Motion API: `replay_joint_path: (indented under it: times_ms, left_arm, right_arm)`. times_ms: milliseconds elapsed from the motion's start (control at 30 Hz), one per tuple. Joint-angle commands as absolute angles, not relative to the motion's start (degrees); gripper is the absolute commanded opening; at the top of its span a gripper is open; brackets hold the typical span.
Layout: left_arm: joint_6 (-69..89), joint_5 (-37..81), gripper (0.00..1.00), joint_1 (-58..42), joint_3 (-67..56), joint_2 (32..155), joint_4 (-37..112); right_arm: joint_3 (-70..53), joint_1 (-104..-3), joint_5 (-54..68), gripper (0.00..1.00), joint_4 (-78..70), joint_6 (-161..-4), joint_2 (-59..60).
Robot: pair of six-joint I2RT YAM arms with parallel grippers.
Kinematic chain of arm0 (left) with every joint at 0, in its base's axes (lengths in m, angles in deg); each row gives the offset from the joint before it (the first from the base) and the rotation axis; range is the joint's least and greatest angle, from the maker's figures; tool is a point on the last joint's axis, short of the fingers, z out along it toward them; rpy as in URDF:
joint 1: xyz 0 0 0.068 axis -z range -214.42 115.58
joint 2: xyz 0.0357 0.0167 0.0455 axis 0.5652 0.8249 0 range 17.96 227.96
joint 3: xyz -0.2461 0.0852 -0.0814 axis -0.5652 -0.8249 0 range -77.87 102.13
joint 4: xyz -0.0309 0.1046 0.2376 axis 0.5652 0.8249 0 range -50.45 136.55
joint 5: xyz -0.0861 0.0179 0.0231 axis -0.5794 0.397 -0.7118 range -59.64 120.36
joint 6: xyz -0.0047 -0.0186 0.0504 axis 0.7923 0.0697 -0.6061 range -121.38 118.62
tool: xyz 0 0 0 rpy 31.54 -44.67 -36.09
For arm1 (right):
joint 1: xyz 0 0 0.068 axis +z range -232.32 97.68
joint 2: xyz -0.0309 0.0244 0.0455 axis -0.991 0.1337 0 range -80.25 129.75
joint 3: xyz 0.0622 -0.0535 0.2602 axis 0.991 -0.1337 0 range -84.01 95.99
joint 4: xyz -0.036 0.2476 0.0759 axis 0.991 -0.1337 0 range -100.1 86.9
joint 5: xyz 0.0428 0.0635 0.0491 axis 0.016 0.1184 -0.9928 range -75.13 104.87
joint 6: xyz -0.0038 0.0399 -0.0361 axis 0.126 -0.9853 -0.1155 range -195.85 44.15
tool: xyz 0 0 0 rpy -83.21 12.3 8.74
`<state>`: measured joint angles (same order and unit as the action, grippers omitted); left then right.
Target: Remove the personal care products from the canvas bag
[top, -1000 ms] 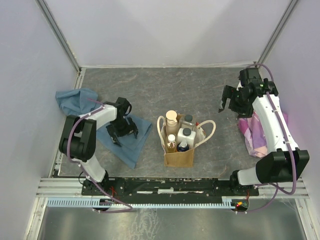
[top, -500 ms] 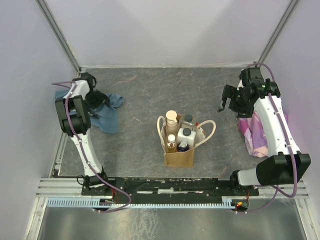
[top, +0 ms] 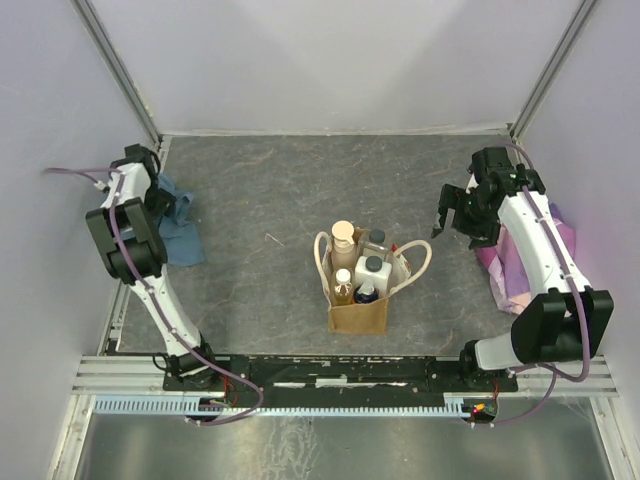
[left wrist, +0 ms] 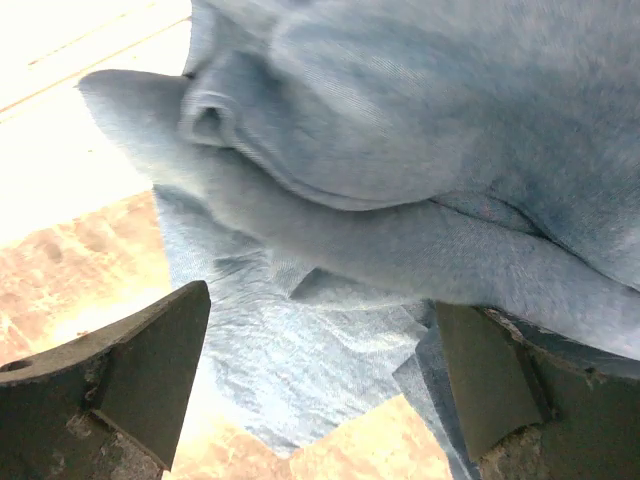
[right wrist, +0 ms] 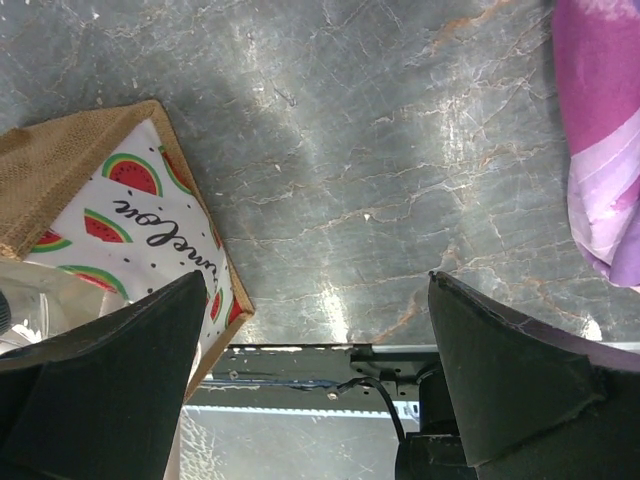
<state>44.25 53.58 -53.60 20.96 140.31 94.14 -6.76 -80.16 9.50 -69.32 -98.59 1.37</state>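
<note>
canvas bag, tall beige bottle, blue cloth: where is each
canvas bag (top: 358, 318), top external view, its near wall
tall beige bottle (top: 343, 231), top external view, its cream cap
blue cloth (top: 185, 243), top external view, its lower part

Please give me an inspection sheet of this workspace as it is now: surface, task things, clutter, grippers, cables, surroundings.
Surface: grey stone-pattern table, flat, no spill seen.
Job's things: canvas bag upright in the middle; inside stand the beige bottle, white bottle, clear bottle, amber bottle and blue bottle. None is out yet.
Clutter: blue cloth bunched at the left edge; floral cloth at the right edge; small thin scrap.
Grippers: left gripper open, over the blue cloth; right gripper open, empty, above bare table to the right of the bag.
Cables: purple cables run along both arms.
Surroundings: pale walls; metal rail at the near edge.
</note>
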Motion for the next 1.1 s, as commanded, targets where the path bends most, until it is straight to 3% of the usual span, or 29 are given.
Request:
replay_joint_path:
  times_ms: [0,267,667,1067]
  left_arm:
    - [46.6,52.5,0.99,-55.7,18.3,129.8,91.3]
    - [41.4,40.5,0.99,-49.5,11.1,116.2,88.2]
    - [41.3,37.1,0.99,-9.3,3.0,108.3,80.5]
    - [44.1,42.6,0.99,0.7,-7.2,101.0,81.2]
  right_arm:
    - [-6.1,-79.8,9.2,1.00,-65.2,-99.2,0.2]
    - [-1.4,-79.3,7.9,1.00,-64.3,-97.1,-1.8]
    - [5.5,-56.4,6.7,1.00,-57.3,-95.6,-0.5]
    - [7.0,-42.3,8.7,1.00,-52.0,-90.8,9.2]
